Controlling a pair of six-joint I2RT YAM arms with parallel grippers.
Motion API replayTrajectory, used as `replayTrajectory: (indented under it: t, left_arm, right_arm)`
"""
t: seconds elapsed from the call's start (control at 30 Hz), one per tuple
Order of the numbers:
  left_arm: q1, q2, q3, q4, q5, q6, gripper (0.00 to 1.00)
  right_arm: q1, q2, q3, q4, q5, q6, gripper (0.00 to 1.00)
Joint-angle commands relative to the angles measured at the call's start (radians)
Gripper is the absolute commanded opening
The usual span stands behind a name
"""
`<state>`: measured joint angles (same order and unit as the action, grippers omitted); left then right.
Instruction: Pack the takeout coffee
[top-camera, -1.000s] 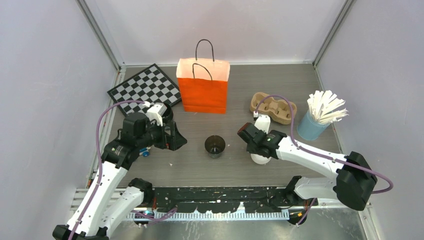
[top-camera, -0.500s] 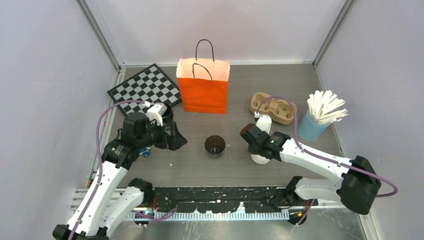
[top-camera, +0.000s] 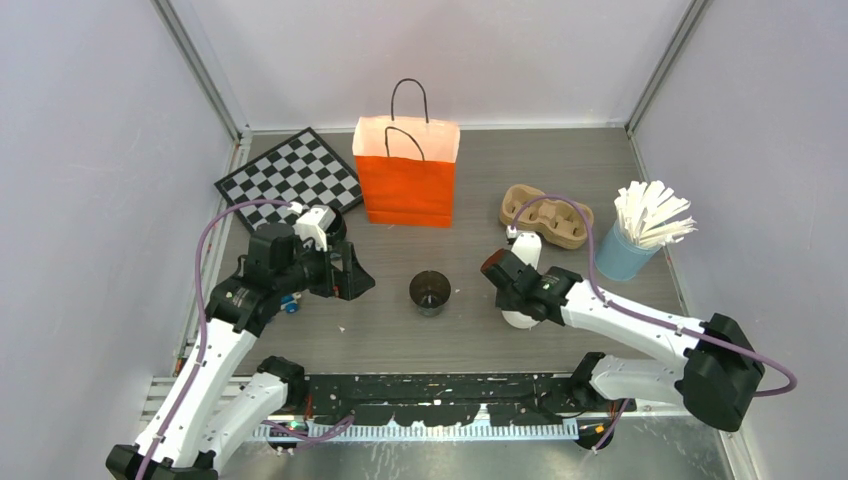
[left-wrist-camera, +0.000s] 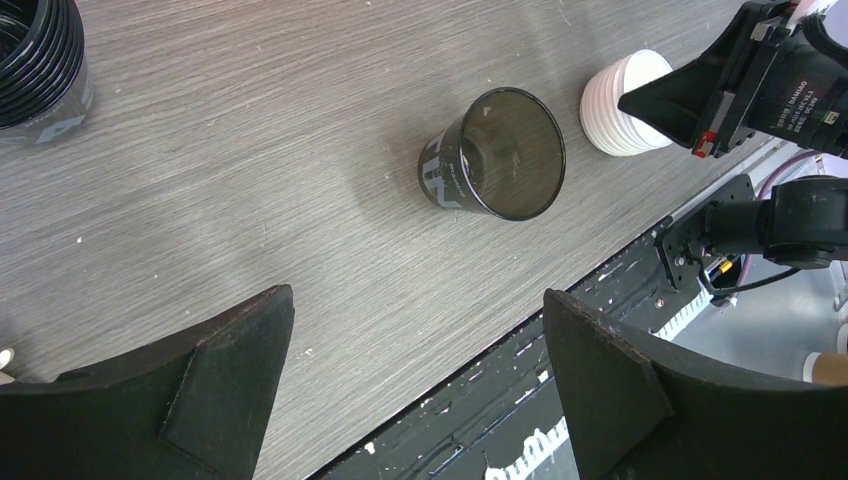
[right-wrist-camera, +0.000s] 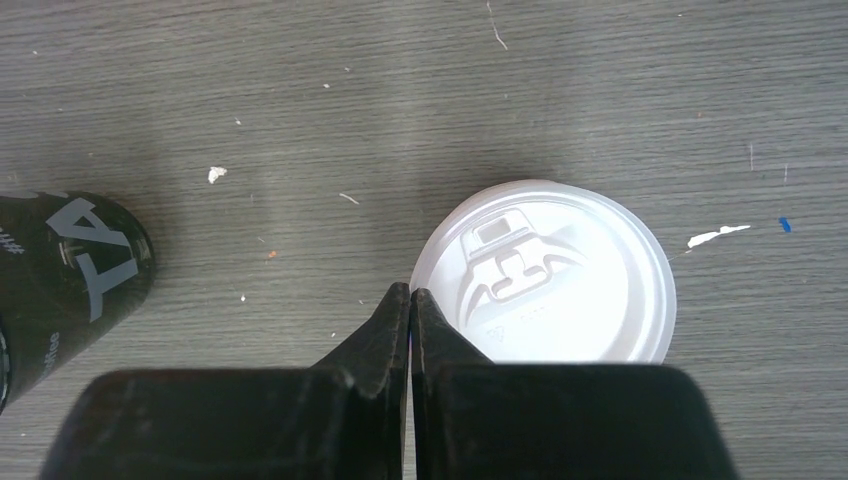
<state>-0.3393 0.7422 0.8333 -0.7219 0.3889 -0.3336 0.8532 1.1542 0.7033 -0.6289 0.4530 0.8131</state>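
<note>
A stack of white sip lids stands on the table. It also shows in the top view (top-camera: 518, 319) and the left wrist view (left-wrist-camera: 622, 95), where its side looks white and ribbed. My right gripper (right-wrist-camera: 410, 292) is shut on nothing, above the table with its tips at the lid's left edge; in the top view (top-camera: 497, 268) the arm covers most of the stack. My left gripper (left-wrist-camera: 417, 293) is open and empty, at the left in the top view (top-camera: 355, 281). The orange bag (top-camera: 406, 180) stands upright at the back.
A black lidless cup (top-camera: 430, 292) stands between the grippers, also seen from the left wrist (left-wrist-camera: 495, 155) and right wrist (right-wrist-camera: 60, 270). A cardboard cup carrier (top-camera: 547, 215), a blue cup of white stirrers (top-camera: 625, 252), a checkerboard (top-camera: 290, 178) and a stack of black cups (left-wrist-camera: 35, 60) are around.
My right arm has shifted slightly right and nearer over the stack of white lids. The left arm and the objects have not moved.
</note>
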Motion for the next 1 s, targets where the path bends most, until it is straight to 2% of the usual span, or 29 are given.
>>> replayTrajectory:
  t: [0.0, 0.17, 0.3, 0.43, 0.6, 0.7, 0.77, 0.87, 0.97]
  left_arm:
    - [-0.004, -0.010, 0.002, 0.019, 0.008, -0.002, 0.97]
    - [-0.004, -0.011, 0.001, 0.020, 0.013, -0.002, 0.97]
    - [-0.004, -0.010, 0.001, 0.019, 0.008, -0.001, 0.97]
    - [-0.004, -0.012, 0.001, 0.017, 0.007, -0.002, 0.97]
    - [-0.005, -0.014, 0.000, 0.019, 0.005, -0.002, 0.97]
    - [-0.004, -0.010, 0.001, 0.017, 0.007, -0.003, 0.97]
    - [-0.004, -0.009, 0.001, 0.017, 0.009, -0.003, 0.97]
    - [-0.004, -0.009, 0.001, 0.019, 0.010, -0.003, 0.97]
    - [-0.004, -0.007, 0.001, 0.019, 0.010, -0.002, 0.97]
  right_arm:
    - [-0.002, -0.046, 0.021, -0.001, 0.006, -0.009, 0.06]
    - [-0.002, -0.056, 0.020, -0.016, 0.010, -0.005, 0.10]
    - [-0.002, -0.045, 0.012, -0.002, -0.011, -0.014, 0.06]
    - [-0.002, -0.063, 0.010, 0.004, -0.020, -0.020, 0.14]
    - [-0.004, -0.086, 0.012, 0.008, -0.031, -0.047, 0.01]
    - [-0.004, -0.089, 0.009, 0.012, -0.035, -0.050, 0.00]
    - [-0.004, -0.079, 0.009, 0.014, -0.052, -0.062, 0.03]
    - [-0.002, -0.049, 0.017, 0.009, -0.070, -0.072, 0.16]
    - [-0.003, -0.003, 0.035, -0.008, -0.067, -0.083, 0.18]
